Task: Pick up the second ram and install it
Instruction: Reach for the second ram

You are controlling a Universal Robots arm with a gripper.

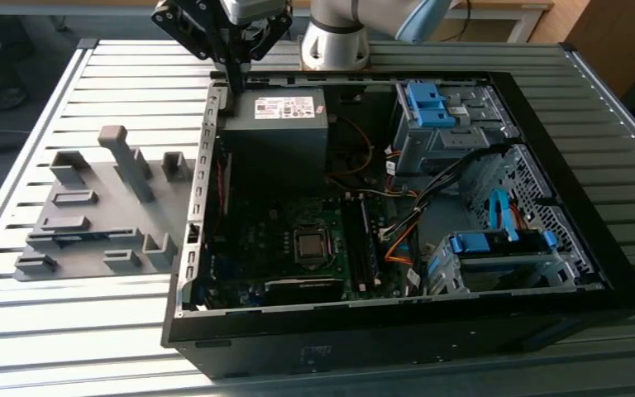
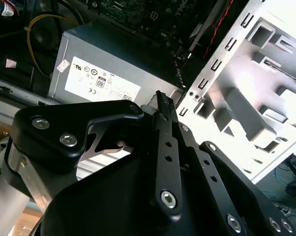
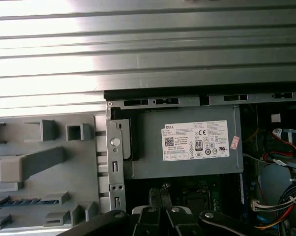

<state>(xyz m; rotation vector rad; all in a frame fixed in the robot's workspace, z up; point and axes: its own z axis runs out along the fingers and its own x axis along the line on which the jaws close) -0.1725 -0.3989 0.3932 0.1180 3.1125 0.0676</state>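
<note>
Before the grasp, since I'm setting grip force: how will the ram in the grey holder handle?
The ram shows as a thin blue strip, edge-up in the holder, so it is probably stiff and light. That narrow edge offers little to pinch; it may tilt if gripped off-centre. A bare board, likely fragile.

The second ram (image 1: 73,238) is a long, narrow dark-blue strip, seen edge-on w/ a row of small notches along it in the first wrist view (image 3: 20,202). It lies level in a slot of the grey holder (image 1: 108,222) between low blocks. That's outside the PC case (image 1: 406,331) - on the exterior view's left, well apart from the motherboard.
</note>
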